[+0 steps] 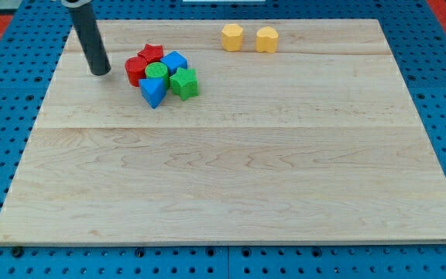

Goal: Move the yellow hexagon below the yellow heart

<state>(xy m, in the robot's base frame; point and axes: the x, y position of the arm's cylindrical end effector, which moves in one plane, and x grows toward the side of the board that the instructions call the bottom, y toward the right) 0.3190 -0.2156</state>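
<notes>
The yellow hexagon point(232, 36) lies near the view's top, right of centre. The yellow heart point(267, 39) lies just to its right, with a small gap between them. My tip point(100, 72) rests on the board at the view's upper left, far left of both yellow blocks. It stands just left of a cluster of coloured blocks and touches none of them.
The cluster holds a red star point(152, 53), a red block point(135, 70), a blue block point(175, 61), a green cylinder point(157, 74), a green block point(183, 82) and a blue triangle point(152, 93). The wooden board point(231, 178) lies on a blue pegboard.
</notes>
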